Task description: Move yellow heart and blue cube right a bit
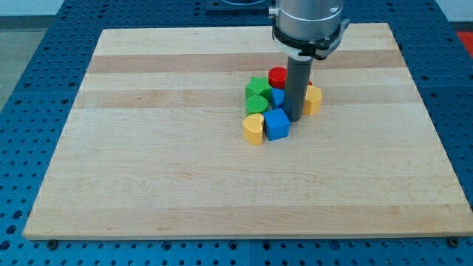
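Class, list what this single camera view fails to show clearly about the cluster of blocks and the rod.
1. My tip: its contact with the blue cube cannot be judged.
2. A second blue block: mostly hidden by the rod, shape unclear.
3. A yellow block on the view's right: partly hidden by the rod.
4. The red cylinder: its right edge is hidden by the rod.
5. The arm above the rod is cut off by the view's top edge.
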